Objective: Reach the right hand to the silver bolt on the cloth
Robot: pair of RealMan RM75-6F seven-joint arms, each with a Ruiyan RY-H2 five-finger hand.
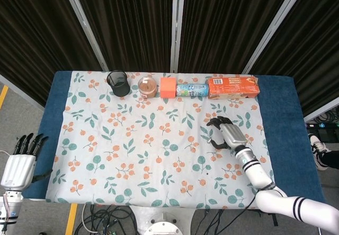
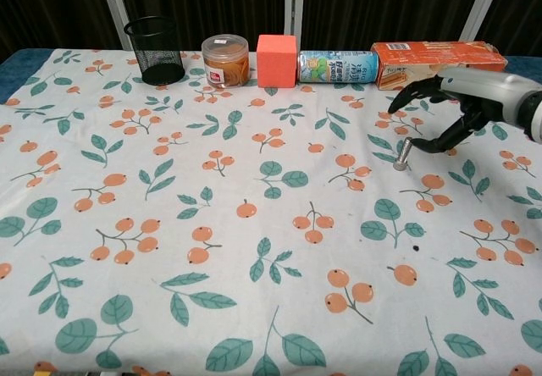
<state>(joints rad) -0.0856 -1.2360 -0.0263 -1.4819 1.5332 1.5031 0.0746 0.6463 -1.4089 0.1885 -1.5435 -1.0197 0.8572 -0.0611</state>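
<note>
The silver bolt point(image 2: 402, 154) leans tilted on the floral cloth point(image 2: 254, 249) at the right, in front of the orange carton. My right hand point(image 2: 461, 109) hovers just right of it. Its fingers point(image 2: 412, 96) are spread wide above the bolt, and the thumb tip touches the bolt's upper end from the right. In the head view the right hand point(image 1: 229, 134) lies on the cloth's right side, and the bolt is just visible by the thumb tip. My left hand point(image 1: 20, 163) hangs off the table's left edge with straight fingers and holds nothing.
Along the far edge stand a black mesh cup point(image 2: 155, 50), a brown jar point(image 2: 225, 60), an orange-red cube point(image 2: 277, 60), a lying can point(image 2: 338, 66) and an orange carton point(image 2: 436, 61). Blue table margin point(image 1: 288, 108) borders the cloth.
</note>
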